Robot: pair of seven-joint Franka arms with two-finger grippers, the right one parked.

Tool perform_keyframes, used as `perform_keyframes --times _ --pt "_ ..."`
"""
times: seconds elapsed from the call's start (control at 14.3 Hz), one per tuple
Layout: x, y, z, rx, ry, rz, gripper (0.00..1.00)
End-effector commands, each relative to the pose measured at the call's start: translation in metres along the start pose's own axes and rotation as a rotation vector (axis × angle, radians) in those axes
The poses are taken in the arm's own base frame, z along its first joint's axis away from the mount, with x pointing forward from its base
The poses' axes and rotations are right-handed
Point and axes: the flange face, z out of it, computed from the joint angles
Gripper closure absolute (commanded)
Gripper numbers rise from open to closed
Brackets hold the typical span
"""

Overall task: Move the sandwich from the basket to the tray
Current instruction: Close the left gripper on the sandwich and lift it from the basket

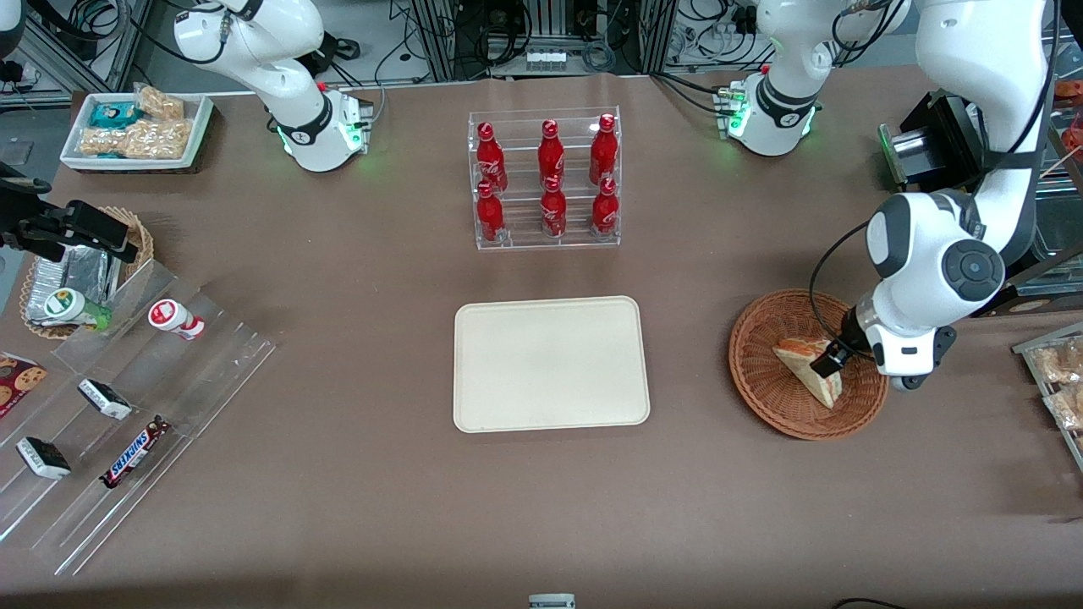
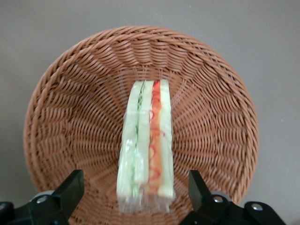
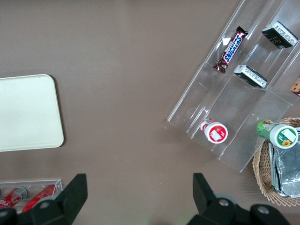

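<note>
Sandwich (image 2: pixel 146 145) stands on edge in basket (image 2: pixel 70 117), filling layers up, so narrow faces offer themselves to fingers. Gripper (image 2: pixel 133 194) hangs low over it, jaws apart, one finger each side, no contact visible; looks set for descent and squeeze. Basket rim low; lift must clear it. Tray (image 1: pixel 550 364) bare, toward parked arm's end, open tabletop between. Bottle rack (image 1: pixel 546 179) well apart.

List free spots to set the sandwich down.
The tray is bare all over, with bare table between it and the basket. The gripper is over the sandwich in the basket, fingers open. Crowded: the snack racks at the parked arm's end.
</note>
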Motion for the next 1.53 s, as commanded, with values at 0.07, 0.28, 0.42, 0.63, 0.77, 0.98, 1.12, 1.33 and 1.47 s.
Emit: perform_keyframes --times 0.07,0.28,0.42,0.63,0.77,0.98,1.12,1.33,1.47 --pt "0.001 0.004 0.025 -0.009 0.013 -0.062 0.45" --pt "-0.003 0.001 0.029 0.009 0.001 -0.046 0.92" --pt "0.001 0.007 0.011 0.01 0.001 -0.042 0.96" --pt "-0.005 0.041 -0.031 0.074 -0.062 0.03 0.95" --pt "-0.035 0.074 -0.046 0.077 -0.08 0.167 0.95" --pt "-0.097 0.122 -0.051 0.06 -0.064 0.301 0.94" --pt "-0.142 0.169 -0.044 0.033 -0.075 0.383 0.93" --pt "-0.201 0.241 -0.02 -0.006 -0.078 0.479 0.92" --pt "-0.248 0.281 -0.008 -0.046 -0.091 0.524 0.93"
